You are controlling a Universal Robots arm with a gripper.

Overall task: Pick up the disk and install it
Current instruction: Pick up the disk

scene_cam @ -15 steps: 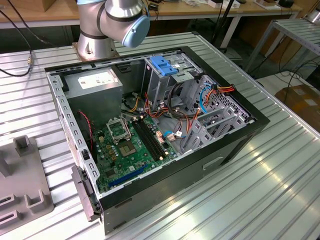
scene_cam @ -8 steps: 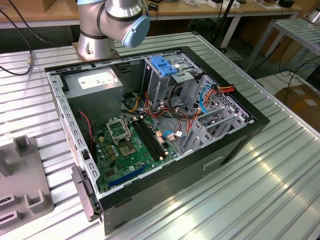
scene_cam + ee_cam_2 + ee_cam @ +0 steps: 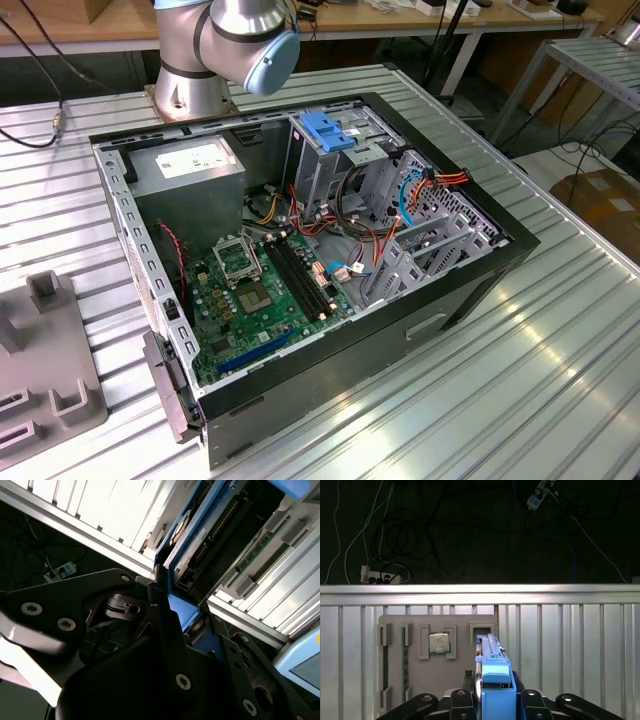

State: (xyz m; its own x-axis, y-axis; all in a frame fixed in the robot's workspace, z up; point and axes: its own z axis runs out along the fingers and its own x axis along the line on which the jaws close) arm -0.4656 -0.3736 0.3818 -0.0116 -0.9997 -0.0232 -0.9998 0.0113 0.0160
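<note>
In both wrist views my gripper [image 3: 494,701] [image 3: 189,626] is shut on the disk [image 3: 492,662] [image 3: 207,532]. It is a grey-metal drive in a bright blue carrier rail, held edge-on between the black fingers [image 3: 460,700]. It hangs above the ribbed metal table [image 3: 580,645], over a grey fixture tray [image 3: 395,672]. In the exterior view the open computer case [image 3: 470,290] lies on the table, and the arm's base [image 3: 230,40] stands behind it.
The fixture tray [image 3: 50,370] carries a processor chip [image 3: 439,642] and several empty slots. Inside the case are a green motherboard [image 3: 260,290], a power-supply box [image 3: 190,170], a metal drive cage topped by a blue bracket [image 3: 328,130] and loose cables [image 3: 400,200]. Beyond the table edge lie floor cables [image 3: 385,575].
</note>
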